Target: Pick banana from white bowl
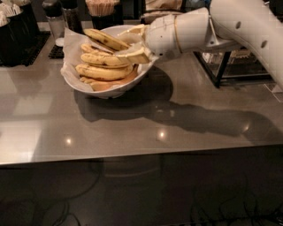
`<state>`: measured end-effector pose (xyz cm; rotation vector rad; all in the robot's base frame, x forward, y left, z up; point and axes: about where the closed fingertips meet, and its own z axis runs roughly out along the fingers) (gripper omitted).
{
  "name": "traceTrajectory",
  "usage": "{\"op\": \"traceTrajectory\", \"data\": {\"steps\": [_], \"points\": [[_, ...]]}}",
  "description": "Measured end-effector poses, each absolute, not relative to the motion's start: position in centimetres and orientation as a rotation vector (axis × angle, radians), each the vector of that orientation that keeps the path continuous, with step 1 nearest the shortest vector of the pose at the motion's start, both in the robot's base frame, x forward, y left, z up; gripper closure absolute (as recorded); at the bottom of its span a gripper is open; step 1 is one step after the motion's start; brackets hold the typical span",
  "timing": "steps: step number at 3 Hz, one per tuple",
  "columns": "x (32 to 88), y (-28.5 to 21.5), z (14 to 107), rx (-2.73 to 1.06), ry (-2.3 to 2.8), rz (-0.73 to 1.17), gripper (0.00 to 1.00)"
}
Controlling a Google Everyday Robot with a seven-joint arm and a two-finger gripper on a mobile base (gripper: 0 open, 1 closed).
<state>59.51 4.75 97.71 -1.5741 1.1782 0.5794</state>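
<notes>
— What fills most of the view from where you stand?
— One grey counter (132, 132), glossy, with the arm's shadow (199, 119) lying across it. Past its near edge everything goes dark. I can just pick out some cables (212, 207) down there, and I can't count them.

— And the robot?
— One white arm (239, 22), reaching in from the right. Only its forearm and wrist show, and the rest is cut off at the top right corner.

— Where is the bowl?
— One white bowl (112, 92) sits toward the back left of the counter. It is lined with crinkled paper (70, 48) that stands up above the left rim. The arm's wrist hides the right rim.

— How many bananas?
— Five, I think, but the lowest ones overlap and I can't be sure. The streaked banana (105, 39) is the top one, slanting above the pile, its right end covered. The other bananas (104, 71) lie flatter beneath it.

— The gripper?
— The gripper (135, 55) is above the bowl's right side, over the pile, at the top banana's hidden end. I cannot tell whether it is spread or closed, or has hold of anything.

— And behind?
— Black tubs (17, 26), two as far as I can make out, cropped at the left. One cup of sticks (101, 8) has its top cut off. One black rack (221, 70) is partly behind the arm.
</notes>
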Motion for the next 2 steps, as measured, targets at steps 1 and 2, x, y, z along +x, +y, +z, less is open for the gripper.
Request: {"op": "traceTrajectory", "data": {"steps": [1, 2], "points": [[56.1, 1.8, 97.9, -1.523, 1.248, 0.498, 1.0], [54.5, -0.3, 97.9, -1.493, 1.277, 0.468, 1.0]]}}
